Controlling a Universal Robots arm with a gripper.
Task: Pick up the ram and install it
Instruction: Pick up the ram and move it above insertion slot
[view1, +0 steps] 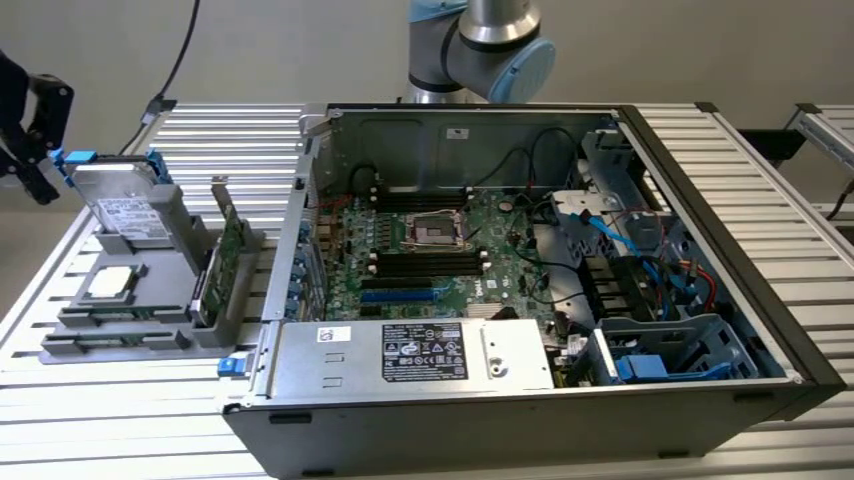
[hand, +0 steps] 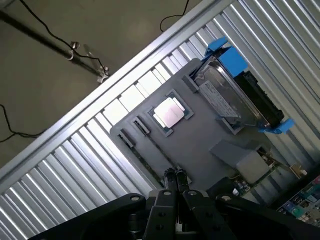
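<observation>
My gripper (hand: 175, 176) hangs above the grey holder tray (hand: 200, 145), its two slim fingers pressed together and holding nothing. In the exterior view the gripper (view1: 38, 180) is at the far left, above and beyond the tray (view1: 80, 345). The ram (hand: 159, 152) shows as a thin dark strip standing on edge in the tray's long slot, just ahead of my fingertips. It also sits near the tray's front (view1: 118, 318). The open computer case (view1: 534, 400) holds the motherboard (view1: 441, 250), with dark memory slots beside the processor socket.
On the tray stand a grey hard drive with blue tabs (view1: 127, 205), a loose processor (hand: 170, 112) and a tall green expansion card (view1: 227, 255). The case's power supply (view1: 414, 355), drive cage (view1: 667, 350) and cables crowd its front and right. The robot's base (view1: 467, 50) rises behind the case.
</observation>
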